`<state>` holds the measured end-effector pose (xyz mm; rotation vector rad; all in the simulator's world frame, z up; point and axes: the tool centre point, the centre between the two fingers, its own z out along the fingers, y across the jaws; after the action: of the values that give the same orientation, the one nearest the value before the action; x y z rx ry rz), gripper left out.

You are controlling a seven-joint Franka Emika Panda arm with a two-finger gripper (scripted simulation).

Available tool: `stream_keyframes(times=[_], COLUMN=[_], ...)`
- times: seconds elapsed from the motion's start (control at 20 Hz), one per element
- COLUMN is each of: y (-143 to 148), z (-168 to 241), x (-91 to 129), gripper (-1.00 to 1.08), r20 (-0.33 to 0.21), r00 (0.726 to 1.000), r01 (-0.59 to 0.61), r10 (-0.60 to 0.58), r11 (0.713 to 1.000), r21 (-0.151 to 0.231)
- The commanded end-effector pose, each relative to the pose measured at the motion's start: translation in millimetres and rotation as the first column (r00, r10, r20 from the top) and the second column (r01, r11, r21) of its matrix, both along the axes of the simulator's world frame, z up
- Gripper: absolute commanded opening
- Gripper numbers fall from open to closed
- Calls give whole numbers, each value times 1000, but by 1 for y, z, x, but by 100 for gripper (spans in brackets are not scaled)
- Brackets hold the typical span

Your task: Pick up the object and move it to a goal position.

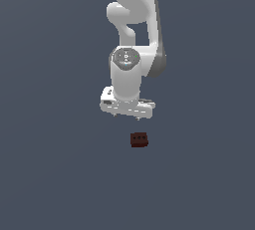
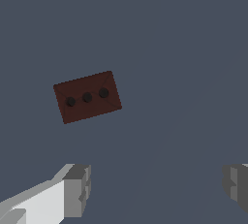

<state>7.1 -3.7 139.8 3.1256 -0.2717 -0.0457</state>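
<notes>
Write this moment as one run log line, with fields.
phase: approach | gripper: open, empty, above floor | block: on floor, not between fingers, untouched | goal marker: none visible

White arm hung down from above, wrist vertical. Gripper pointed downwards, jaws spread wide apart, nothing betw. fingers. No contact w/ anything.
</notes>
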Motion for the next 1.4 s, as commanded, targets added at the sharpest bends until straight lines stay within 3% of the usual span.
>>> stream_keyframes(times=[0.0, 0.3, 0.65, 1.0, 1.35], y=[2, 8, 15, 22, 30], z=[-2, -10, -18, -27, -36], x=[2, 10, 18, 27, 34], gripper=[100, 100, 100, 100, 100], r20=[0, 2, 4, 7, 11], r00=[999, 979, 926, 842, 731], r01=[51, 202, 377, 539, 682], r10=[-51, -202, -377, -539, -682], r11=[999, 979, 926, 842, 731], r21=[0, -1, -2, -4, -5])
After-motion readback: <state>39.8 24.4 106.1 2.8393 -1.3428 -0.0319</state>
